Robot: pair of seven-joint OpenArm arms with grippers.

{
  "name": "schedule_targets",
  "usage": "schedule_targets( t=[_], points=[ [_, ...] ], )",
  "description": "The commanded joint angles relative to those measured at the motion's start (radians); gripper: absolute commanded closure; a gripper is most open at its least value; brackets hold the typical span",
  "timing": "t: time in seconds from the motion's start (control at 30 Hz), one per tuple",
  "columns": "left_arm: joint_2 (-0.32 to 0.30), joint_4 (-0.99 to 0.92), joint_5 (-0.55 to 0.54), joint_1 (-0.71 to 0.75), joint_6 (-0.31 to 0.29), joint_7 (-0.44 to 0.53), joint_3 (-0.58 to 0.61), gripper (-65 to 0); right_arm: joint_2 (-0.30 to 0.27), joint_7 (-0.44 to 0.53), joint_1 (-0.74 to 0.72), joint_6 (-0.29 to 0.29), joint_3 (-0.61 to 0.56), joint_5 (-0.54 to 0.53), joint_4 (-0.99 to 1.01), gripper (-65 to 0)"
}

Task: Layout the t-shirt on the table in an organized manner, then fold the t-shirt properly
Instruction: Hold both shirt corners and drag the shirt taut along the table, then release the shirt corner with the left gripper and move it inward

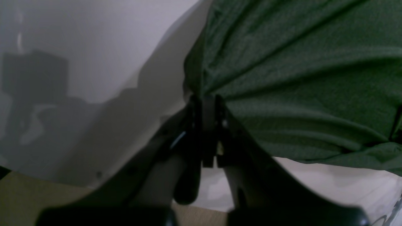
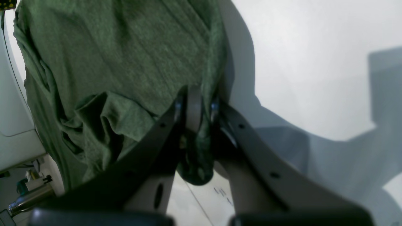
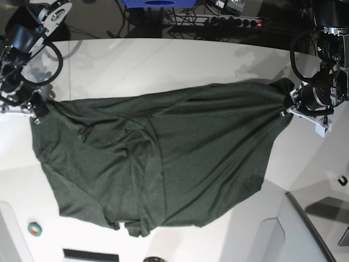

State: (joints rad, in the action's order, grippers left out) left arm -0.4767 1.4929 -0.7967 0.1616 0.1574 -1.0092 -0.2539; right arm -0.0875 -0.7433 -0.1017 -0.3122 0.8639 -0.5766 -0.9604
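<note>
The shirt [image 3: 163, 164] stretches across the worktop [image 3: 218, 60] between both arms; left jaws pinch one edge, right jaws pinch the opposite edge, cloth bunched between them.

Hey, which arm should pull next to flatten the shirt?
Probably the right gripper: the t-shirt is most bunched toward its side. Both it and the left gripper already pinch opposite edges.

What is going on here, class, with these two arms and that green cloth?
A two-armed robot is spreading a dark green t-shirt over a white table. The left gripper and the right gripper each have their jaws shut on an opposite end of the shirt, stretching it between them. The rest drapes, wrinkled, across the table. No folding is done yet.
</note>
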Motion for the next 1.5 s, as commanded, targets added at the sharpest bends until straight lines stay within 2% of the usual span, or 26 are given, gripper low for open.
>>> schedule_targets(
  t=[0.0,0.17,0.27,0.4,0.7,0.8,1.03,1.13,1.33,1.37,1.47],
  points=[
    [-0.02,0.016,-0.007,-0.007,-0.003,0.008,-0.008,0.0,-0.01,-0.011,-0.003,0.005,-0.002,0.019,-0.006,-0.3],
    [-0.015,0.033,-0.016,-0.049,0.0,0.003,-0.011,0.0,-0.01,-0.012,-0.003,0.005,-0.002,0.02,-0.004,-0.5],
    [0.016,0.105,-0.016,-0.058,0.0,-0.046,-0.022,0.0,-0.01,-0.012,-0.003,0.005,-0.002,0.02,-0.002,-0.5],
    [0.089,0.159,-0.007,-0.095,0.0,-0.092,-0.089,0.0,-0.01,-0.012,-0.003,0.006,-0.004,0.022,-0.007,-0.5],
    [0.178,-0.004,-0.007,-0.291,0.001,-0.087,-0.088,0.0,-0.01,-0.012,-0.002,0.008,-0.068,0.022,-0.007,-0.5],
    [0.19,-0.088,0.012,-0.359,0.001,-0.083,-0.04,0.0,-0.01,-0.012,-0.002,0.008,-0.068,0.022,-0.007,-0.5],
    [0.25,-0.236,0.207,-0.434,0.001,0.06,0.058,0.0,-0.019,-0.012,-0.002,0.008,-0.067,0.022,-0.009,-0.5],
    [0.27,-0.28,0.233,-0.448,0.001,0.091,0.058,0.0,-0.028,-0.012,-0.002,0.008,-0.067,0.022,-0.002,-0.5],
    [0.283,-0.346,0.23,-0.508,0.001,0.088,0.058,0.0,-0.03,-0.012,-0.002,0.008,-0.067,0.022,-0.002,-0.5],
    [0.284,-0.346,0.23,-0.509,0.001,0.088,0.058,-1.5,-0.03,-0.012,-0.002,0.008,-0.067,0.022,-0.002,-0.5],
    [0.284,-0.344,0.23,-0.514,0.001,0.088,0.058,-25.7,-0.03,-0.012,-0.002,0.008,-0.067,0.022,-0.002,-0.5]
  ],
)
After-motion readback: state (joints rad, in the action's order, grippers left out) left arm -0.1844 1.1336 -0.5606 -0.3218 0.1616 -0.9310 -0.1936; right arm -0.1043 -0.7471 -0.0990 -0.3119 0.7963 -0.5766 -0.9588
